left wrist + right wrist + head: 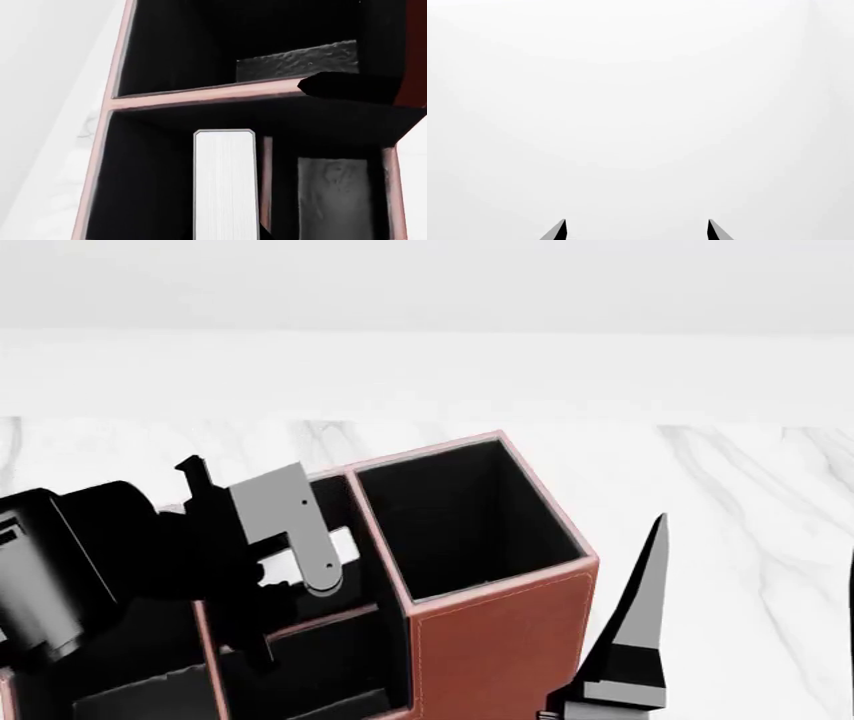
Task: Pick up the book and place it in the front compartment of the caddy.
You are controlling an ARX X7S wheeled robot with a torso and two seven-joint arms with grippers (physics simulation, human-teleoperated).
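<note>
The left gripper (300,560) is hovering over the caddy (501,630), jaws pinching the book (225,185) upright. Lowering it well means keeping it vertical and clear of the pink divider before releasing. The book is sitting between those jaws, page edges showing, above the small middle pocket. The right gripper (636,231) is idling, jaws spread.

Flat, bright, even sim light w/ no clear source. Pale marble table (747,470) nearly washes out; right wrist view is almost all blank white. Caddy (501,640) insides go near-black, detail lost. Book (225,185) page edge glares white. Edges crisp, no blur or distortion.
</note>
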